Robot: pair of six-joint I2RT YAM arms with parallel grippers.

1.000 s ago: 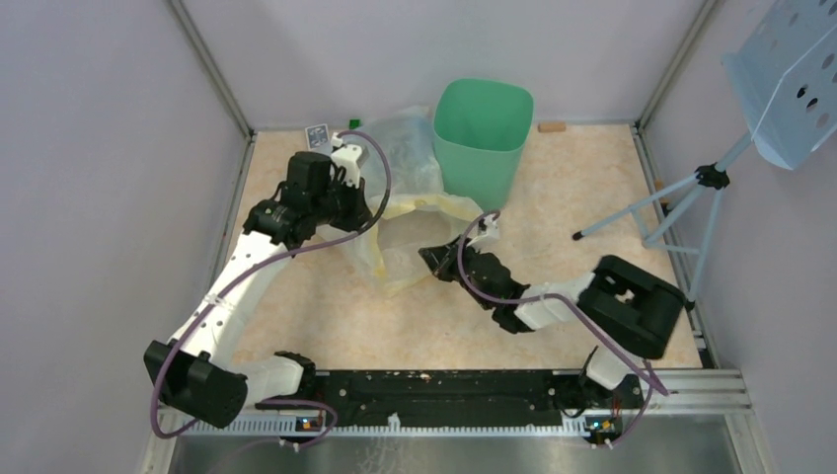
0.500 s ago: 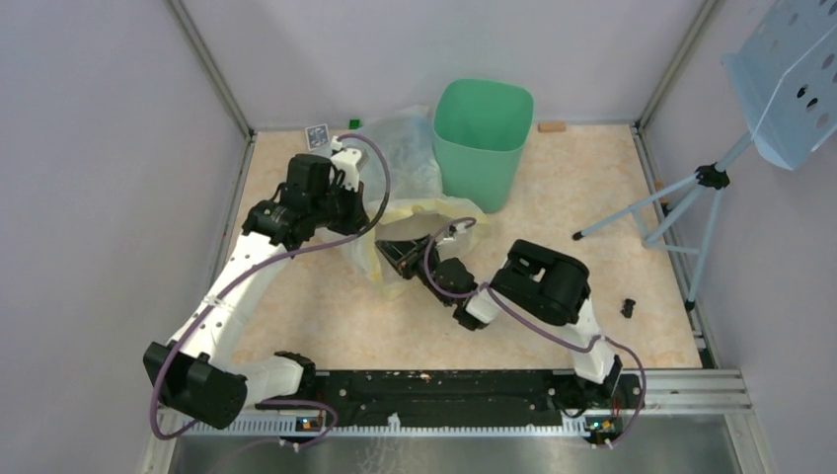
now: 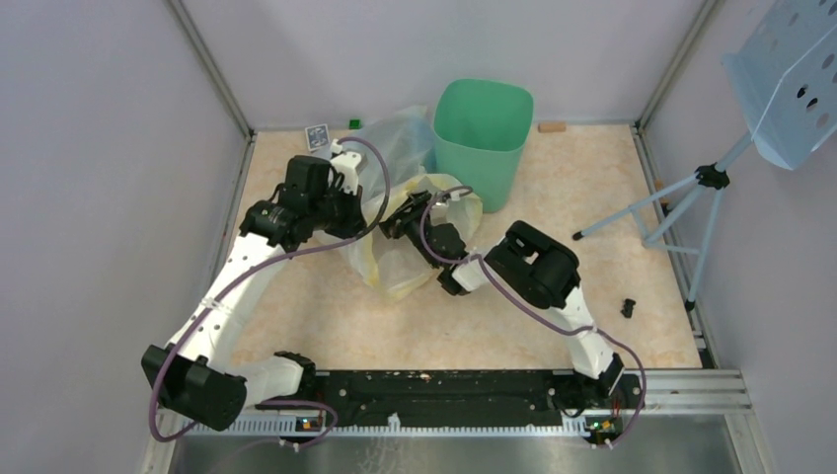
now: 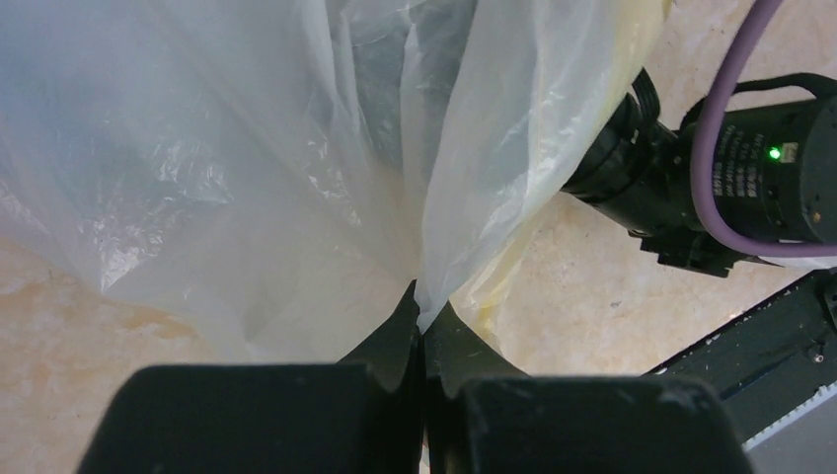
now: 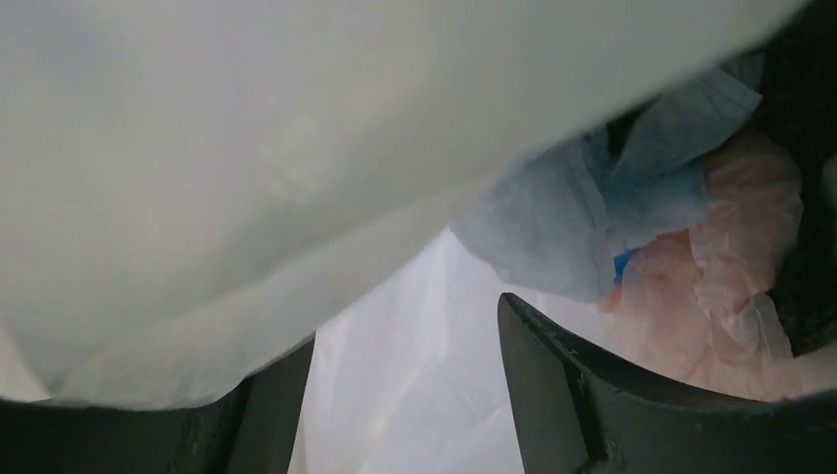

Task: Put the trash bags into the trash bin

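Mint-green and tapered, the plastic trash bin (image 3: 482, 148) stands at twelve o'clock on the table (image 3: 592, 296). You can see only green inside it, so nothing is delivered yet. The thin, translucent light-blue trash bag (image 3: 399, 138) lies bunched just beside the bin, at its nine o'clock. Your left end effector (image 4: 419, 321) is clenched on a fold of the bigger clear, yellow-tinted bag (image 3: 395, 265). Your right end effector (image 5: 407, 331) is released, fingers apart among that bag's folds, with blue plastic at its one o'clock. By my judgement the whole task remains: grasp, lift, drop.
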